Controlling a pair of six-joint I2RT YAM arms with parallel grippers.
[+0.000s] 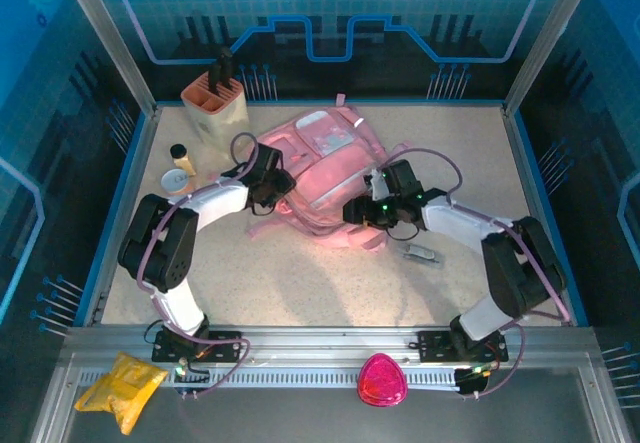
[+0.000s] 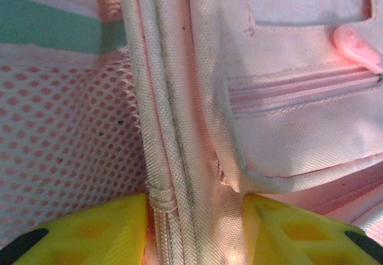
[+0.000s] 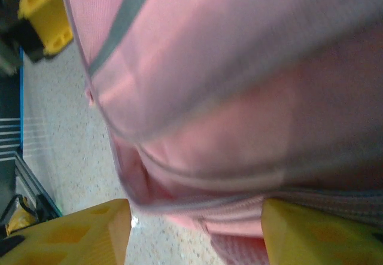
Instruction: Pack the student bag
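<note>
The student bag is a soft pink backpack lying flat in the middle of the table, its pale pocket panel facing up. My left gripper is at the bag's left edge. In the left wrist view its yellow fingers stand open around a bunched fold of piping and seam fabric, next to a mesh side pocket. My right gripper is at the bag's near right edge. Its jaws stand apart, with the blurred pink bag hanging over them and bare table showing between.
A beige slotted holder stands at the back left, with a small bottle and a round white lid in front of it. A small grey object lies near the right forearm. A yellow bag and a pink item rest on the front ledge.
</note>
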